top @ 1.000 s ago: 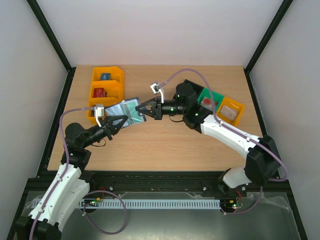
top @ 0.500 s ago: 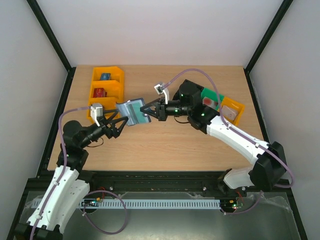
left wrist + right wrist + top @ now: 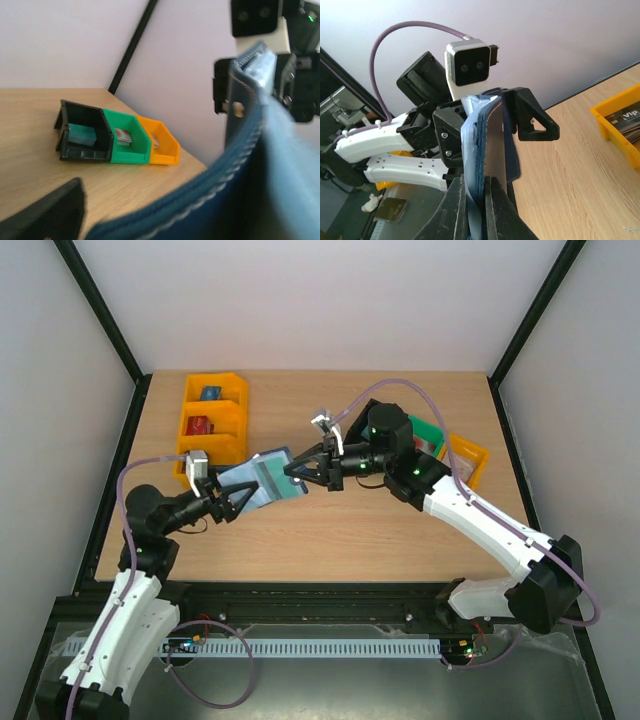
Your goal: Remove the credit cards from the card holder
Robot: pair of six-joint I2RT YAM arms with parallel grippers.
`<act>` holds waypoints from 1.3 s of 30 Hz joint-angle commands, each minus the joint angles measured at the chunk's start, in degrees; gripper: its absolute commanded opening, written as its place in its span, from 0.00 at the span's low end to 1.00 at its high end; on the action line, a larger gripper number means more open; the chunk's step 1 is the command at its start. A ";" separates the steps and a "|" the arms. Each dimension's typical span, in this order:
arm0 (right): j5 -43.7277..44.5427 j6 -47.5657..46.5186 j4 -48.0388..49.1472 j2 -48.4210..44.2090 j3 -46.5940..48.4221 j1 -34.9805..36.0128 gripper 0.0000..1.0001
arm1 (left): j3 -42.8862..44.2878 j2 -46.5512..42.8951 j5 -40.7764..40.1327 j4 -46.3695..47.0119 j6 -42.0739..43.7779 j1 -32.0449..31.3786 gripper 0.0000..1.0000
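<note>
Hanging above the wooden table point(image 3: 350, 530), left of centre in the overhead view, the card holder point(image 3: 265, 480) is spread open between two robot arms. Its upturned face shows pale blue-grey panels and a teal band. The right gripper point(image 3: 295, 470) is clamped on the holder's right edge. At the bottom of the right wrist view, both of its fingers point(image 3: 452, 210) press together on navy leather and paler inner layers. The left gripper point(image 3: 238, 500) is spread wide at the holder's lower-left edge, one jaw to either side. Whether either jaw touches the holder cannot be told. A yellow bin point(image 3: 225, 420) holding small blue and red items sits at the table's upper left. A black bin point(image 3: 82, 106), a green bin point(image 3: 130, 155) and an orange bin point(image 3: 167, 152) stand in a touching row at the left wrist view's middle left.
</note>
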 commanded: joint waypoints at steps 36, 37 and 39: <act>21.01 -7.57 -1.65 -2.51 -0.68 2.59 0.71 | 2.88 -2.87 1.59 2.99 16.67 -1.47 0.02; 22.50 -7.77 -1.85 -2.52 -0.69 2.90 0.71 | 2.80 -2.91 1.63 2.91 16.67 -1.47 0.02; 25.00 -7.93 -2.07 -2.68 -1.02 3.37 0.67 | 2.67 -3.05 1.71 3.00 16.61 -1.42 0.02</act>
